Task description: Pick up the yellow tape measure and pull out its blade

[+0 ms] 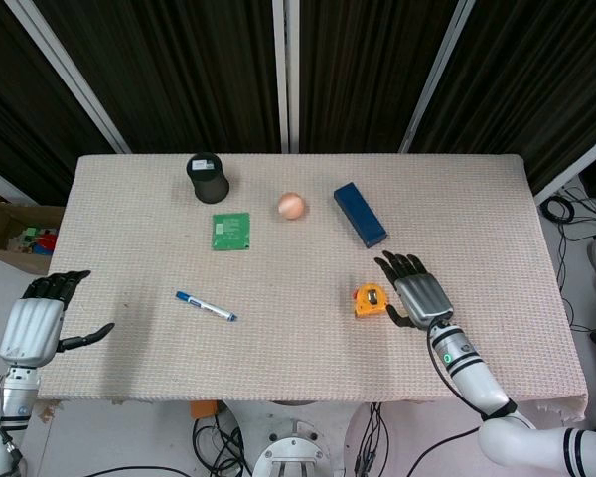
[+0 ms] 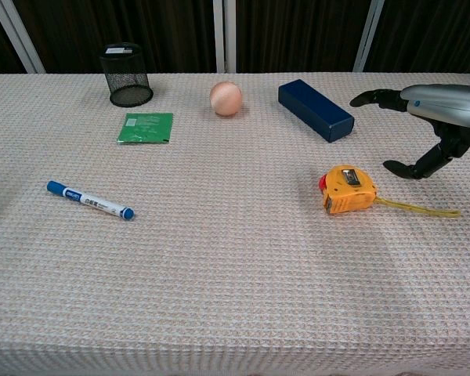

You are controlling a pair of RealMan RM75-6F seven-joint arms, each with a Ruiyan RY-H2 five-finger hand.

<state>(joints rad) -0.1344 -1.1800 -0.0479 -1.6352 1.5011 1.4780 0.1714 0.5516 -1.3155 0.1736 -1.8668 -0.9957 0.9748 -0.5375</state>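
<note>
- Beige woven cloth covers the table [image 1: 129, 199], everything sits on it.
- Right hand [image 1: 417, 293] hovers just beside the tape measure at its 3 o'clock, fingers spread apart, holding nothing.
- Left hand [image 1: 35, 323] hangs off the table edge at 8 o'clock, fingers apart, empty too.
- Blue box [image 1: 360, 214] lies at 12 o'clock from the tape measure.
- Black mesh cup [image 1: 207, 177] at 11 o'clock of the table.
- Yellow tape measure [image 1: 371, 300] lies flat around 4 o'clock, a short strap trailing toward 3 in the chest view.
- Green packet [image 1: 231, 231], orange ball [image 1: 291, 205], blue marker [image 1: 205, 306] mid-table.
</note>
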